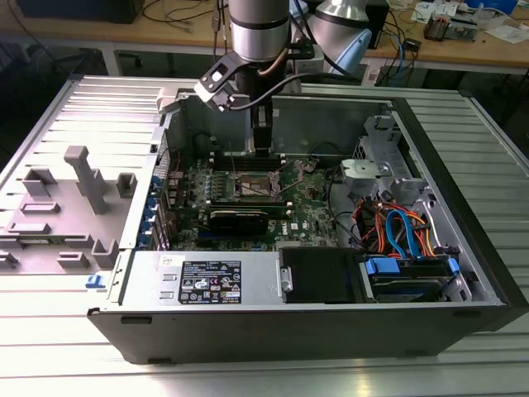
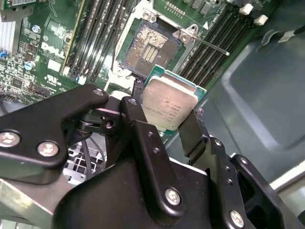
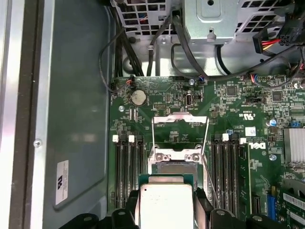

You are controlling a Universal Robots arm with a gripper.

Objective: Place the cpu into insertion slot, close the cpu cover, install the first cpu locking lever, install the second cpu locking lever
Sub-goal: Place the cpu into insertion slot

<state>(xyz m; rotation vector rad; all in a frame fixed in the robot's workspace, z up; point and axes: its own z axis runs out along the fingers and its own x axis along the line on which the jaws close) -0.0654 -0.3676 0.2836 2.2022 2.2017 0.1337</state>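
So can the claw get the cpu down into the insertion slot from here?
Probably yes: the claw holds the cpu close over the bare insertion slot, and the cpu cover stands open.

Counted, second wrist view: 1 cpu [image 2: 169, 107], 1 insertion slot [image 2: 150, 47], 1 gripper [image 2: 167, 102] with 2 fingers [image 2: 143, 133].
First wrist view: 1 cpu cover [image 3: 180, 119], 1 coin cell [image 3: 138, 97], 2 banks of memory slots [image 3: 127, 171].
Exterior view: 1 computer case [image 1: 314, 331], 1 arm [image 1: 259, 29].
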